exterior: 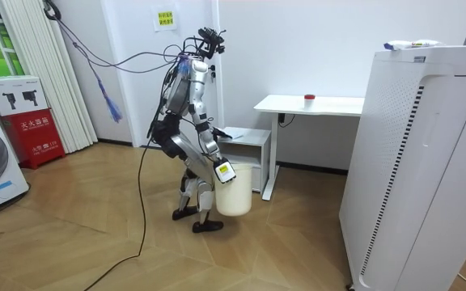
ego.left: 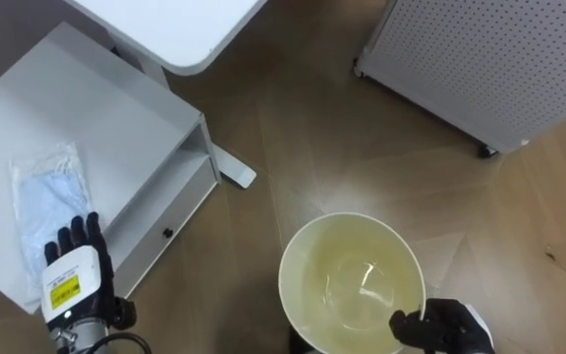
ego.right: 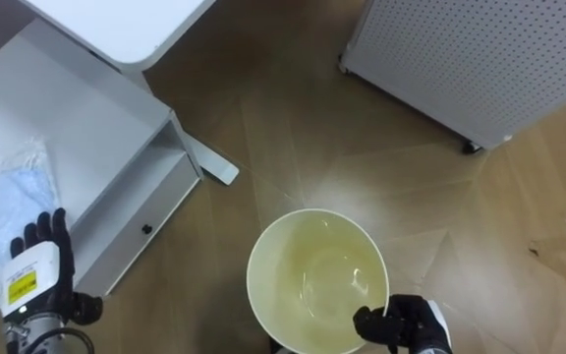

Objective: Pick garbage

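Observation:
A clear plastic bag with something pale blue inside lies flat on top of a low white cabinet. My left hand hovers over the bag's near end, fingers straight and open, nothing in it. My right hand is curled on the near rim of a cream round bin, which hangs above the wooden floor and holds nothing inside. In the room view I stand bent forward beside the cabinet, the bin held low in front of my legs.
A white desk overhangs the cabinet's far side, its foot on the floor. A white perforated unit on casters stands at the upper right. The cabinet has a drawer front with a small knob.

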Robot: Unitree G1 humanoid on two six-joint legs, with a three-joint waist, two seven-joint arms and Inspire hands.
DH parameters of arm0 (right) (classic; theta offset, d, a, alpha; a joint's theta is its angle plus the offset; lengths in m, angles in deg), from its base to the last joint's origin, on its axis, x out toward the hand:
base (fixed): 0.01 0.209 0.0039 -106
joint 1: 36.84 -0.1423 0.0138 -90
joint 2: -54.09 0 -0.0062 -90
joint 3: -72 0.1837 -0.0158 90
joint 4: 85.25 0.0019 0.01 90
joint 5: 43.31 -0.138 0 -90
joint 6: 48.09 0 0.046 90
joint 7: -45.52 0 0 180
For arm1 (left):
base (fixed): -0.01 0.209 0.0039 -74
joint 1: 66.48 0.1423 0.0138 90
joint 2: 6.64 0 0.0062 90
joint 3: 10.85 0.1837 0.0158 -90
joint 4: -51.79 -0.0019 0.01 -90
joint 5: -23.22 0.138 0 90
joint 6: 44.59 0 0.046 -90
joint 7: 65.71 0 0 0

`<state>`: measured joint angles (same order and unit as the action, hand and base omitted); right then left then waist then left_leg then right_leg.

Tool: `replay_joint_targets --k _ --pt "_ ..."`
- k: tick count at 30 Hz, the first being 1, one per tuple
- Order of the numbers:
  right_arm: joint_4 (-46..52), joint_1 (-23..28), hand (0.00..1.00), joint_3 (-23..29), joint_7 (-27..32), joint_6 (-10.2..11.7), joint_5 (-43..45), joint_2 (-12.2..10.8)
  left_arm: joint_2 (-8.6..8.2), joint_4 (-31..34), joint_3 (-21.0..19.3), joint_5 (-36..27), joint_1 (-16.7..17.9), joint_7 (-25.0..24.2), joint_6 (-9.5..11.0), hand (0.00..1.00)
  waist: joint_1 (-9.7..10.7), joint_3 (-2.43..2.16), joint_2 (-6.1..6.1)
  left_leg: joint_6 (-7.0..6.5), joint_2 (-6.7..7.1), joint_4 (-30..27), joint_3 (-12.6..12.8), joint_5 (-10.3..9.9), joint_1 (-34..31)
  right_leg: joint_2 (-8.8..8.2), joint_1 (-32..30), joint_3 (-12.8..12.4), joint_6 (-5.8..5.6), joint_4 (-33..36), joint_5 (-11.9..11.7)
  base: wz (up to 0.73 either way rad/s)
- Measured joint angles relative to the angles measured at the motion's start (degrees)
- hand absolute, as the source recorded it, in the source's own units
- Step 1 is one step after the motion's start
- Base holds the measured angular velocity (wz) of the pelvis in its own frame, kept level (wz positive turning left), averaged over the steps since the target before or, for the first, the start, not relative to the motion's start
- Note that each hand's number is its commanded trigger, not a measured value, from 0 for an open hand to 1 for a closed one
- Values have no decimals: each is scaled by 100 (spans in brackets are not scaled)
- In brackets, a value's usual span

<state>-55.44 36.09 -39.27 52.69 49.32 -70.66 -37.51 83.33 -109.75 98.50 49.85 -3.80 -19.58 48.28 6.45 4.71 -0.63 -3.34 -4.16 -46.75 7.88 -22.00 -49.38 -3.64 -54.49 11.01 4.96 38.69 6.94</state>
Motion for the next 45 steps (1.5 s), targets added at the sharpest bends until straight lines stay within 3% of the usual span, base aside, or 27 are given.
replay_joint_targets --k 11,22,41,42,44,45 --pt "10 -1 100 -25 7 -91 0 97 11 1 -4 58 -89 383 -1 0 -154 1 3 -1 9 8 -19 12 31 -46 46 80 8 -4 -3 0" --pt "9 -44 100 -108 -17 -98 -164 145 -24 12 13 192 -231 569 2 0 -167 6 10 -13 55 28 -47 34 4 -133 44 187 26 4 14 2" --pt "14 -47 100 -118 -23 -101 -161 170 -49 5 11 -14 -26 573 9 1 -188 5 9 -16 89 207 -60 40 7 -131 28 195 -16 -108 39 0" --pt "14 -47 100 -118 -21 -101 -161 170 -49 5 11 -14 -11 558 5 5 -186 5 9 -16 90 210 -61 40 6 -131 27 195 -17 -109 42 0" --pt "13 -47 100 -116 -13 -103 -161 170 -50 5 8 -14 25 510 -4 100 -182 4 7 -16 92 217 -64 40 -2 -129 23 195 -21 -118 47 0" --pt "13 -47 100 -115 -13 -105 -160 170 -50 5 8 -18 27 485 -7 100 -182 4 7 -16 92 220 -64 40 -3 -130 24 195 -21 -121 47 0"
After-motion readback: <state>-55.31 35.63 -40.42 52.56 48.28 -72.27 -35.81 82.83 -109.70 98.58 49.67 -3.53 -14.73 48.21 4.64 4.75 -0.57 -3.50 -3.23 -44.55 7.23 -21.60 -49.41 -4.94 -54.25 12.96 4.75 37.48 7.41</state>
